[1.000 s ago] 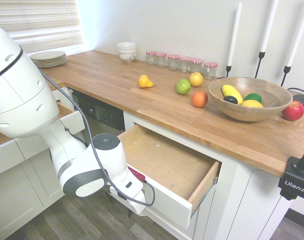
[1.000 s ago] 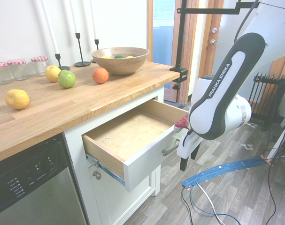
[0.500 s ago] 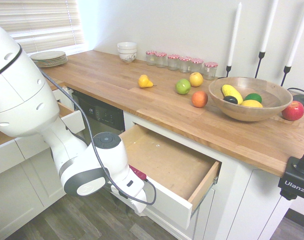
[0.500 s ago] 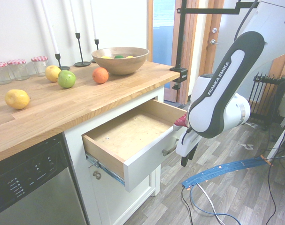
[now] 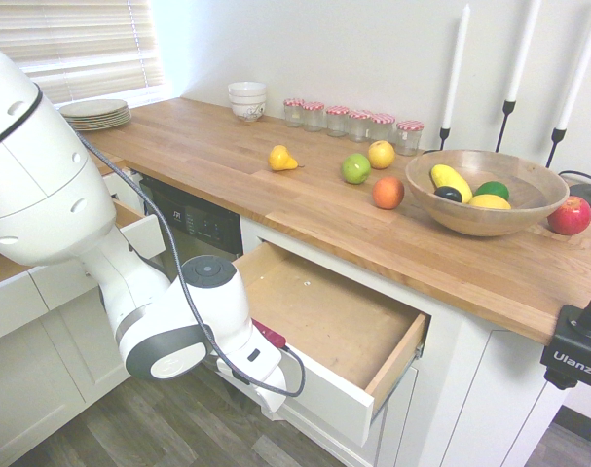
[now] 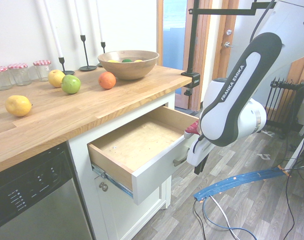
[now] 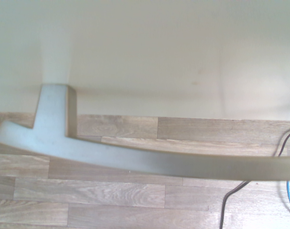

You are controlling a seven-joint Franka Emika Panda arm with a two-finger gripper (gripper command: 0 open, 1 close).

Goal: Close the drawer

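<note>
Compared with the earlier frames, my arm is shifting slightly toward the drawer (image 6: 141,150) and my tool (image 6: 197,162) is sitting a little closer to its white front. The fingers are narrow and closing, and I can see them below my hand in the second exterior view. The drawer is standing pulled well out from under the wooden table (image 5: 305,195), its pale box interior empty. In the wrist view, the curved silver handle (image 7: 135,160) is running just in front of the front panel, above the plank floor (image 7: 111,195). I judge the closing push is only beginning, with nearly the whole travel remaining.
</note>
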